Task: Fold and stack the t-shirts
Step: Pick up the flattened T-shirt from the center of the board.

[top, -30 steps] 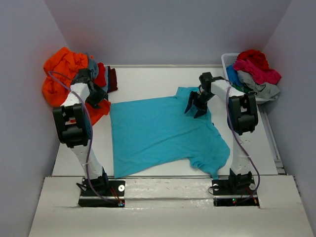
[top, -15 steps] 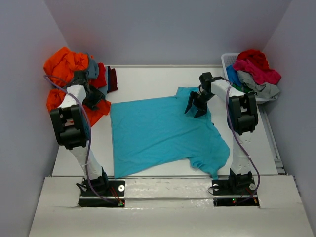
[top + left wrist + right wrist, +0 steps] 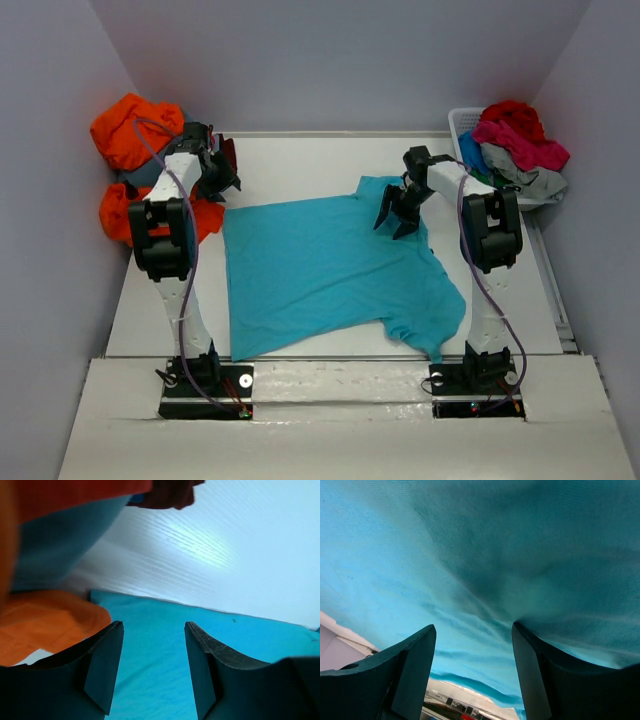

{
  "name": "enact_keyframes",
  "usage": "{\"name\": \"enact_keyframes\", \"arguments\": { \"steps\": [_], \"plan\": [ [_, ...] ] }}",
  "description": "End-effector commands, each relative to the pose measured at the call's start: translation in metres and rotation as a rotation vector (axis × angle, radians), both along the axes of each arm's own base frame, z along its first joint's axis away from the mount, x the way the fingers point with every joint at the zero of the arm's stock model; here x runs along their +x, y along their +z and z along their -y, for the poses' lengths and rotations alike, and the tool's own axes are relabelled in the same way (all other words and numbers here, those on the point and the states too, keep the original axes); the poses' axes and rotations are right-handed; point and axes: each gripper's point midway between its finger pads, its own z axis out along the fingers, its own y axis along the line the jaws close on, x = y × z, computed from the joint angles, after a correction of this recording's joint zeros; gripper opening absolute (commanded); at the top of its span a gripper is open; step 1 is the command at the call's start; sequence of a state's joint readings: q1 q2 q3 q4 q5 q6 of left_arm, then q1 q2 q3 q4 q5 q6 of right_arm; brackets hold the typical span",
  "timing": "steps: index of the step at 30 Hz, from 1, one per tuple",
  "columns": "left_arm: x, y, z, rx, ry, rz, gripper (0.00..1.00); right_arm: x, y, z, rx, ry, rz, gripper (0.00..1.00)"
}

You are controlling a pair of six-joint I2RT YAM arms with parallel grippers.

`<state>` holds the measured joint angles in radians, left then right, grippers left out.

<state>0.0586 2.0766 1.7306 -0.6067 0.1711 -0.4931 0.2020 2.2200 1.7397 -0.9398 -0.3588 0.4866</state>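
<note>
Turquoise t-shirt (image 3: 330, 270) spread out on white table (image 3: 300, 160)

It lies mostly flat at the centre of the table, between both arms. At its far left corner the left gripper (image 3: 218, 172) hangs with jaws apart, holding nothing, beside a heap of orange t-shirts (image 3: 130, 135). Over the cloth's far right edge the right gripper (image 3: 396, 222) is spread wide and grips nothing. More crumpled t-shirts (image 3: 515, 140) fill the basket (image 3: 460, 120) at far right.
</note>
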Motion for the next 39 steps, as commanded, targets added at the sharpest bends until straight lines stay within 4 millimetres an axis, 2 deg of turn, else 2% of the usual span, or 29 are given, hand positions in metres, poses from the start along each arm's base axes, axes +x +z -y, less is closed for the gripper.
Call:
{"name": "enact_keyframes", "arguments": {
  "steps": [1,4,5,6,10,16,22,27,28,30,31,39],
  "plan": [
    [0.003,0.002,0.020,0.028,-0.132,-0.004,0.63,0.005,-0.028,0.028,-0.131,-0.008,-0.006,0.69],
    [0.001,-0.003,0.028,0.021,-0.158,-0.006,0.63,0.021,-0.012,0.029,-0.146,-0.043,0.065,0.69],
    [0.000,-0.007,0.028,0.020,-0.164,-0.014,0.63,0.031,0.002,0.028,-0.140,-0.057,0.106,0.69],
    [-0.001,-0.007,0.033,0.019,-0.180,-0.016,0.63,0.032,0.003,0.028,-0.139,-0.057,0.110,0.69],
    [-0.002,-0.015,0.037,0.000,-0.201,-0.028,0.63,0.056,0.025,0.023,-0.121,-0.071,0.174,0.69],
    [-0.006,-0.030,0.036,0.001,-0.186,-0.050,0.63,0.063,0.028,0.021,-0.117,-0.069,0.181,0.69],
    [-0.015,-0.047,0.027,0.039,-0.145,-0.109,0.63,0.085,0.037,0.024,-0.146,-0.084,0.250,0.69],
    [-0.020,-0.045,0.025,0.067,-0.138,-0.123,0.63,0.115,0.040,0.039,-0.189,-0.141,0.318,0.69],
    [-0.021,-0.043,0.025,0.071,-0.137,-0.122,0.63,0.126,0.048,0.042,-0.184,-0.162,0.346,0.69],
    [-0.021,-0.042,0.023,0.079,-0.135,-0.123,0.63,0.136,0.047,0.047,-0.187,-0.188,0.356,0.69],
    [-0.022,-0.040,0.023,0.080,-0.134,-0.121,0.63,0.146,0.056,0.054,-0.191,-0.207,0.387,0.69],
    [-0.025,-0.039,0.022,0.083,-0.138,-0.128,0.63,0.169,0.068,0.077,-0.199,-0.279,0.437,0.69]
  ]
}}
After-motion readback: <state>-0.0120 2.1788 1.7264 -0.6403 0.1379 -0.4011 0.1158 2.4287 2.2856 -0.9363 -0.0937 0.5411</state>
